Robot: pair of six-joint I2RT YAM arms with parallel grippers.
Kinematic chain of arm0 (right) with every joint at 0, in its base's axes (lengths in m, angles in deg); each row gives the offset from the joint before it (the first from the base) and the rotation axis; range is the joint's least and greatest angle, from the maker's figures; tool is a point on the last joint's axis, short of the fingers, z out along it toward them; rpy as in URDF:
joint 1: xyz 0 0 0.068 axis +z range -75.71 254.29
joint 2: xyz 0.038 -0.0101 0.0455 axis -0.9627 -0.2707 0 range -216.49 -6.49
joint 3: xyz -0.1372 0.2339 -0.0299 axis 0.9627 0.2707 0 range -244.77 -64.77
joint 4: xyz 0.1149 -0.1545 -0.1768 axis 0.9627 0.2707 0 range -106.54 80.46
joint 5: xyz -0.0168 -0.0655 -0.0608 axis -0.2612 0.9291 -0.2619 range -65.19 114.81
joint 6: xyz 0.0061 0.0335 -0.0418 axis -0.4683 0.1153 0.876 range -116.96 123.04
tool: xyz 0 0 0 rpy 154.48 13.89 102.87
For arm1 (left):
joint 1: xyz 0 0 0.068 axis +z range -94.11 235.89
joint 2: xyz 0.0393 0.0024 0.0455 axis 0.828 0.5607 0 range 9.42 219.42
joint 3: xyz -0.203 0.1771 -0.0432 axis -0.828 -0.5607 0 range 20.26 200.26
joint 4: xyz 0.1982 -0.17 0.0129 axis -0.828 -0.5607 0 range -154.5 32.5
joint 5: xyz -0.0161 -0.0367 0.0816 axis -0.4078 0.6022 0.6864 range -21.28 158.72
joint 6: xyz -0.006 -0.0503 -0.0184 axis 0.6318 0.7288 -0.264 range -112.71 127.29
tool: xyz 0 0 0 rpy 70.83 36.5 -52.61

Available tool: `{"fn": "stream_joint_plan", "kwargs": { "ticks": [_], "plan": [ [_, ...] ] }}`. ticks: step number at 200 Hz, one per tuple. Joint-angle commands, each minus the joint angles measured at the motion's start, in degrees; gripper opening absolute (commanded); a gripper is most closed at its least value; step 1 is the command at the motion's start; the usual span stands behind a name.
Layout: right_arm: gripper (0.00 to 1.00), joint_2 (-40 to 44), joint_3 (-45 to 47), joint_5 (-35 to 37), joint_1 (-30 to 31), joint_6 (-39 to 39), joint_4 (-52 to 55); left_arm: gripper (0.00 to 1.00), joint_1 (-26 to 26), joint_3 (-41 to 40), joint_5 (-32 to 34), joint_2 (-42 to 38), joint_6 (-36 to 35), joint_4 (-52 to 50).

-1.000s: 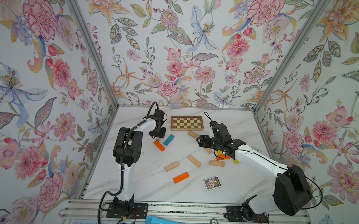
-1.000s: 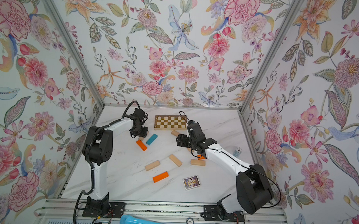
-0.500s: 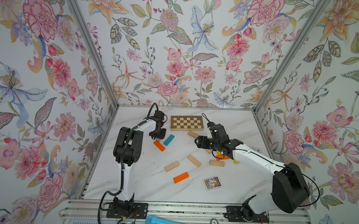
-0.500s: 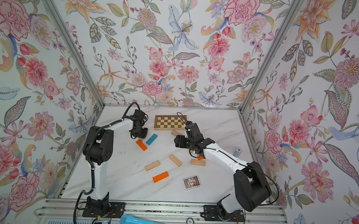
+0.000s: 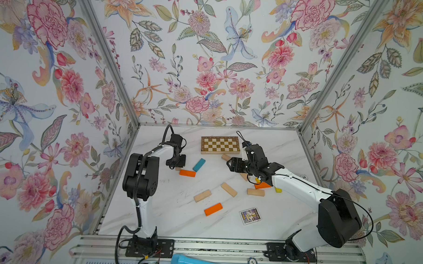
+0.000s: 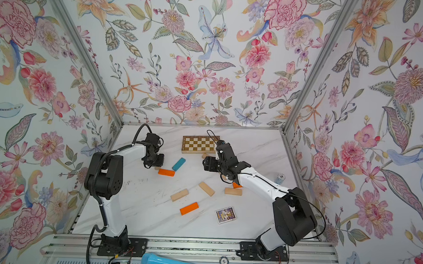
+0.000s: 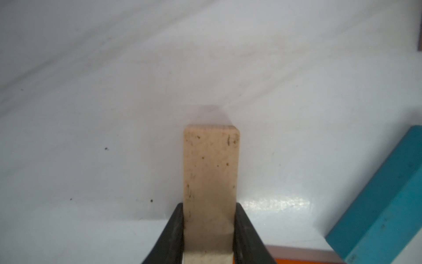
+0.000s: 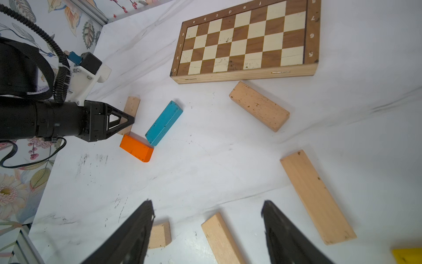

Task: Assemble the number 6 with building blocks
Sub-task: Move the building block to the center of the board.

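Top views: the building blocks (image 5: pixel 228 189) lie scattered over the table (image 5: pixel 169 208), and no outline of a 6 can be read. The left gripper (image 5: pixel 177 165) is down at the far left, just beside a teal block (image 5: pixel 199 164) and an orange block (image 5: pixel 187 173). Its jaws are hidden beneath the wrist. The right gripper (image 5: pixel 228 164) hangs above the table's middle, in front of the checkered board (image 5: pixel 220 145). Several pale bars and a second orange one lie well apart.

Left wrist view: this shows what the top views hide. The left jaws pinch a pale block (image 7: pixel 211 164) by its two long sides. The block appears to lie flat on the table, with the teal block off to one side.

Right wrist view: the right jaws are spread wide with nothing between them. Only here is the cluster's layout plain. One end of the pale block is just beside the orange block, and the teal block's corner touches it or nearly does. A yellow block (image 8: pixel 406 256) shows at the frame edge.

Assessment: the task is at an early stage. The three-bar cluster may be a beginning, and nearly all the placing remains
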Motion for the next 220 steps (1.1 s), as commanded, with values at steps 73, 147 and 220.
{"fn": "stream_joint_plan", "kwargs": {
  "ticks": [73, 147, 220],
  "plan": [
    [0.77, 0.3, 0.9, -0.3, 2.7, -0.9, -3.0, 0.34, 2.0, -7.2, 2.2, -5.3, 4.3, -2.8],
    [0.78, 2.9, 3.0, 0.6, 3.1, 1.4, -4.0, 0.70, 2.0, -5.0, 4.5, -10.1, 3.8, -5.4],
    [0.82, -0.9, 0.0, -3.2, 8.5, 17.9, -4.8, 0.89, 1.0, -7.5, -0.3, -20.9, 7.6, -7.4]
  ]
}}
